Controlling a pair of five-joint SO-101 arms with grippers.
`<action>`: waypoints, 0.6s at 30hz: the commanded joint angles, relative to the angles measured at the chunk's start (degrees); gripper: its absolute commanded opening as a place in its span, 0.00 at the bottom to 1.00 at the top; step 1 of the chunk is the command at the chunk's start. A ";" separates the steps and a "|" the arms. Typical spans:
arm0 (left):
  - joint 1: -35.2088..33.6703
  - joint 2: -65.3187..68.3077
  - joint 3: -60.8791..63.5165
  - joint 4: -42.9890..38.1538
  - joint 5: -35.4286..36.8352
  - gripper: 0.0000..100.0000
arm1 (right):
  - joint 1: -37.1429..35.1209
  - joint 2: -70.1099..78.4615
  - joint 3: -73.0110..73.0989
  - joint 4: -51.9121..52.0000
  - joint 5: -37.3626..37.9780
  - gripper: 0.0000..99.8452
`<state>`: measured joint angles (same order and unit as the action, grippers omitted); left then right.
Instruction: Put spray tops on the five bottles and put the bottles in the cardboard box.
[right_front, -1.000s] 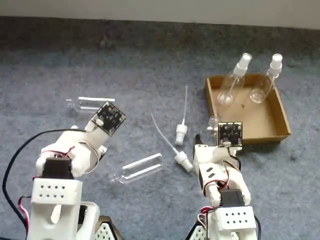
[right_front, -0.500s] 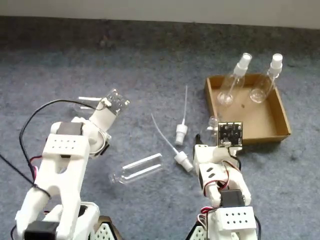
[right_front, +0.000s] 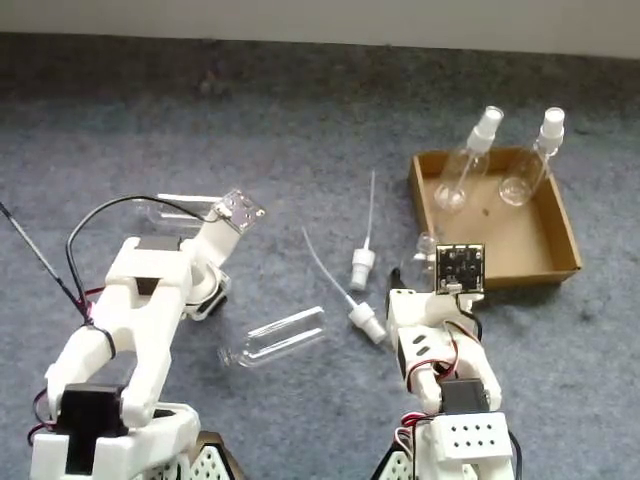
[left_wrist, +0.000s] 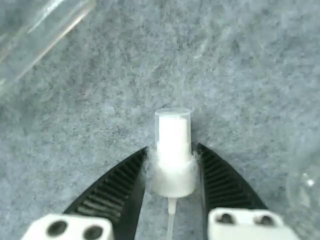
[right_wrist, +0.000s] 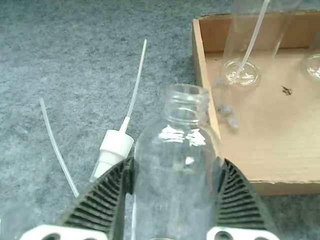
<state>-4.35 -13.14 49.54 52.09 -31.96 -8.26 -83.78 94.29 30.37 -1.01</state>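
Observation:
My left gripper (left_wrist: 172, 150) is opening around a white spray top (left_wrist: 172, 165), low over the carpet. In the high view that gripper (right_front: 238, 213) sits by a clear bottle (right_front: 165, 207) lying at the left. My right gripper (right_wrist: 175, 167) is shut on a clear, uncapped bottle (right_wrist: 176, 145) just left of the cardboard box (right_wrist: 200, 75); from above its neck (right_front: 425, 244) pokes past the wrist. Two capped bottles (right_front: 468, 160) (right_front: 532, 160) lean in the box (right_front: 565, 235). Another bare bottle (right_front: 275, 338) lies mid-carpet.
Two loose spray tops with long tubes (right_front: 362, 265) (right_front: 366, 322) lie on the carpet between the arms, one (right_wrist: 114, 147) close beside the right gripper's finger. The box's near half has free floor. A wall edge runs along the far side.
The left arm has lowered and stretched forward, its wrist shifting up and to the right toward the far-left bottle. The right arm and its bottle have stayed put.

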 joint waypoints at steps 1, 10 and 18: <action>0.92 -1.45 -5.23 -0.18 0.26 0.11 | 0.22 -0.22 -0.13 -1.10 -0.18 0.14; 1.89 5.76 -18.59 11.87 -2.55 0.11 | 0.22 -0.22 -0.13 -1.10 -0.18 0.14; 1.71 13.85 -23.52 16.79 -6.15 0.14 | 0.22 -0.22 -0.13 -1.10 -0.18 0.14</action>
<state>-3.65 -0.04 30.29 65.89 -36.18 -8.26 -83.78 94.29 30.37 -1.01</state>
